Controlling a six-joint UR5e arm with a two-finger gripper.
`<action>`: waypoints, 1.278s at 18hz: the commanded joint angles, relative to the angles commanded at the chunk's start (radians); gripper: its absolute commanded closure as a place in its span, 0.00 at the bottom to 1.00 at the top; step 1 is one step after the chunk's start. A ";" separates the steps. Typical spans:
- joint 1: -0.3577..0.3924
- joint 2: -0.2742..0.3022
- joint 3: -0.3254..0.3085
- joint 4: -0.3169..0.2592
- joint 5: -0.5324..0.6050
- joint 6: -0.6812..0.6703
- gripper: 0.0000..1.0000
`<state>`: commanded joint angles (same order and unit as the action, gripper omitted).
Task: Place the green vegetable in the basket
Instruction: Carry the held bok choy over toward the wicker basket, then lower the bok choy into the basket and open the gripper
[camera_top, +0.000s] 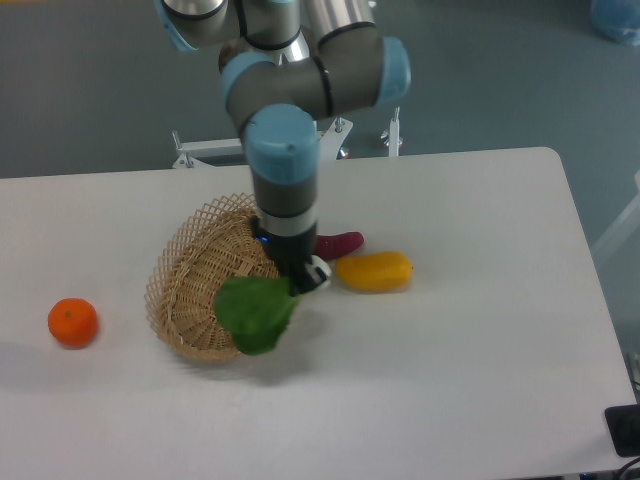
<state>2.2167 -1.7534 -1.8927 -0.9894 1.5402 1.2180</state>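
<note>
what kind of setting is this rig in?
Likely a robotics lab tabletop, not a kitchen: a bare white table over grey flooring, a table-mounted robot arm, and toy produce beside a wicker basket, including a green vegetable and an orange.

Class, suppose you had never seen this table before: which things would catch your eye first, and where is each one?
First the big grey and blue robot arm reaching down mid-table, its gripper at the pale stalk of the green vegetable, whose leaves hang over the near right rim of the tilted wicker basket. Next, the bright orange fruit alone at far left, and the yellow vegetable right of the gripper.
</note>
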 joint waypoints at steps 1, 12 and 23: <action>-0.012 0.002 -0.014 0.006 0.003 -0.002 0.69; -0.072 0.043 -0.075 0.028 -0.006 -0.021 0.06; -0.006 -0.015 0.085 0.020 0.057 -0.052 0.00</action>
<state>2.2103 -1.7687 -1.8073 -0.9695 1.5968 1.1658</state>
